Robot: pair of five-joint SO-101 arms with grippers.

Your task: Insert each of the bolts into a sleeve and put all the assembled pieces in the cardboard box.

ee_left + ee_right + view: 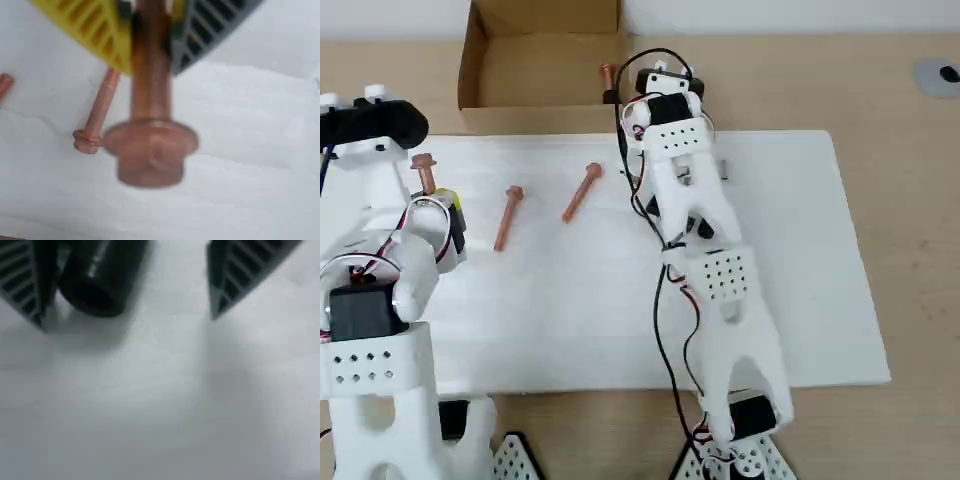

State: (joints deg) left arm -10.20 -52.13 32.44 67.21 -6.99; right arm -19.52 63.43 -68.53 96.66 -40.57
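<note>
Firmly left claw (150, 60) grips bolt (150, 150), right claw (127, 317) agape, seemingly touching sleeve (100, 280)

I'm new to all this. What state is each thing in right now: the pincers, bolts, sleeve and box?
Left pincer: shut on a bolt.
Held bolt: gripped by its shank.
Left loose bolt: lying flat, unsleeved.
Right loose bolt: lying flat, unsleeved.
Right pincer: open.
Sleeve: no bolt in it, not gripped.
Cardboard box: open on top.
</note>
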